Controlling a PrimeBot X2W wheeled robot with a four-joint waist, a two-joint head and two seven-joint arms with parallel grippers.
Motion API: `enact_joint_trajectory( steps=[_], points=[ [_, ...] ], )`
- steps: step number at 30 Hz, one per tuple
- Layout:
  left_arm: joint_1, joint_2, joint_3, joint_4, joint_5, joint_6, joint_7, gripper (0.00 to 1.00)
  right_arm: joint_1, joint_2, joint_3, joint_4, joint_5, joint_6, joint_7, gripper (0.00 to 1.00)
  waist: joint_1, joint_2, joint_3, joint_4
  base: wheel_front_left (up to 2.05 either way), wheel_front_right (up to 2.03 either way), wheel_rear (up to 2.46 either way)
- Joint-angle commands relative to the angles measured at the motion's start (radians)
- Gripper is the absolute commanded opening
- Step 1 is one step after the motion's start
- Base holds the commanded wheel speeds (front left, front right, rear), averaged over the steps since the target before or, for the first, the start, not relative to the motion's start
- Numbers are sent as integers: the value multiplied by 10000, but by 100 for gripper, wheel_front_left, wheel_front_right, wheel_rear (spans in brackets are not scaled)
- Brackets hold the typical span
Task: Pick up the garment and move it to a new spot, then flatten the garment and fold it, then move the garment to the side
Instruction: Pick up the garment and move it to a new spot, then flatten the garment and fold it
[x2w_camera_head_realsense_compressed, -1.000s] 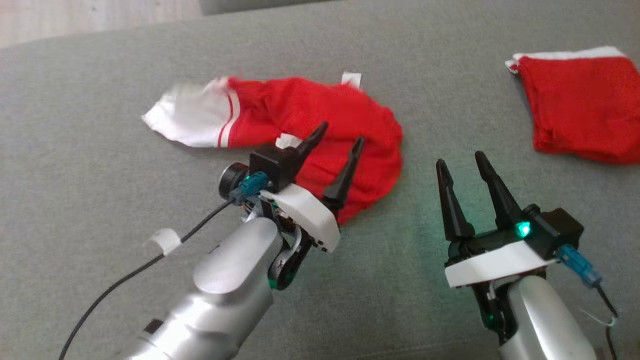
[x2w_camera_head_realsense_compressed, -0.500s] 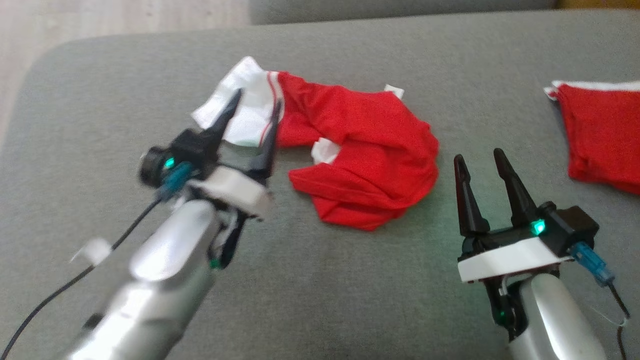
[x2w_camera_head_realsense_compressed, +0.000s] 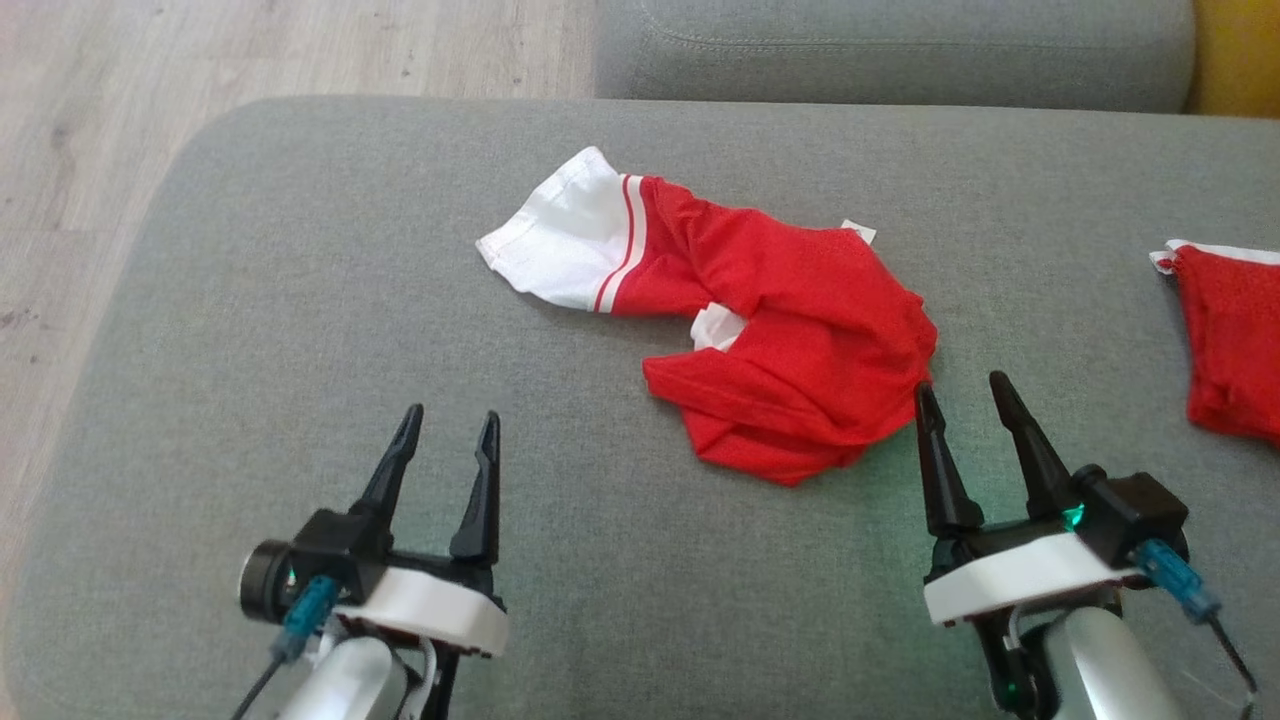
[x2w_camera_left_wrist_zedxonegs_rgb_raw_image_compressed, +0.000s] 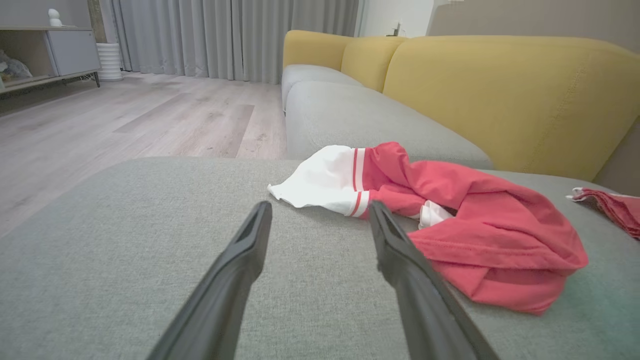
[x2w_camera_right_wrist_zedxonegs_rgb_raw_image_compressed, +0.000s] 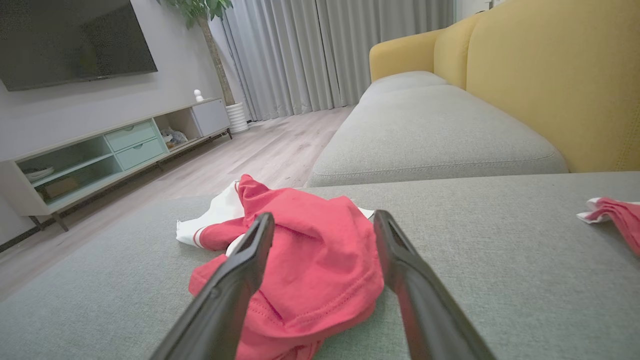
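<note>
While the crumpled garment (x2w_camera_head_realsense_compressed: 790, 340) lies on the sofa cushion (x2w_camera_head_realsense_compressed: 300, 300), its long axis running from white sleeve end to red bulk, the right hand (x2w_camera_head_realsense_compressed: 960, 385), released, sits just beside that bulk. The left hand (x2w_camera_head_realsense_compressed: 451, 413), also released, stands well apart.

The left pincer (x2w_camera_head_realsense_compressed: 452, 412) and right pincer (x2w_camera_head_realsense_compressed: 958, 383) each carry two tapered black fingers (x2w_camera_head_realsense_compressed: 478, 490) on a white plate (x2w_camera_head_realsense_compressed: 430, 610), with silver forearms (x2w_camera_head_realsense_compressed: 1100, 660), blue cable plugs (x2w_camera_head_realsense_compressed: 1175, 585) and green lights (x2w_camera_head_realsense_compressed: 1073, 517).

Garment (x2w_camera_head_realsense_compressed: 800, 330) and red cloth (x2w_camera_head_realsense_compressed: 1235, 340) on sofa (x2w_camera_head_realsense_compressed: 300, 300)
</note>
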Motion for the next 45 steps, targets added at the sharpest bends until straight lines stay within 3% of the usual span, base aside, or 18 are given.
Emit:
enact_joint_trajectory(
  steps=[1, 11, 14, 27, 28, 29, 30, 40, 45],
  points=[
    [-272, -14, 619, -496, 262, 8, -94, 100, -65, -20, 250, -281, -95, -7, -107, 100, 1, 0, -31, 30, 0, 0, 0],
    [-71, -486, 1131, -533, 826, -414, -94, 100, -169, -20, 81, 85, -177, -7, -55, 100, 1, 0, 35, 83, 0, 0, 0],
    [-49, -642, 1215, -454, 950, -552, -94, 100, -451, -20, 32, 411, 275, -7, 59, 100, 1, 0, 203, 159, 0, 0, 0],
    [-340, -1143, 1475, -9, 1337, -1073, -95, 100, -1808, -20, -267, 2638, 1285, -7, 205, 100, 1, 0, 1018, 745, 0, 0, 0],
    [-338, -1164, 1505, 29, 1364, -1088, -95, 100, -1860, -20, -178, 2749, 1342, -7, 166, 89, 1, 0, 1033, 763, 0, 0, 0],
    [-339, -1186, 1538, 60, 1390, -1104, -95, 100, -1909, -20, -126, 2832, 1325, -7, 119, 40, 1, 0, 1041, 776, 0, 0, 0],
    [-340, -1209, 1573, 86, 1413, -1123, -95, 100, -1968, -20, -131, 2872, 1165, -7, 62, 0, 1, 0, 1042, 781, 0, 0, 0],
    [-201, -1492, 1740, 446, 1569, -1346, -95, 100, -2301, -20, -1150, 2168, -314, -7, -85, 0, 1, 0, 315, 864, 0, 0, 0],
    [29, -1609, 1815, 556, 1584, -1403, -95, 100, -3072, -220, -1566, 1645, -956, -7, 444, 0, 1, 0, -167, 1096, 0, 0, 0]
  ],
)
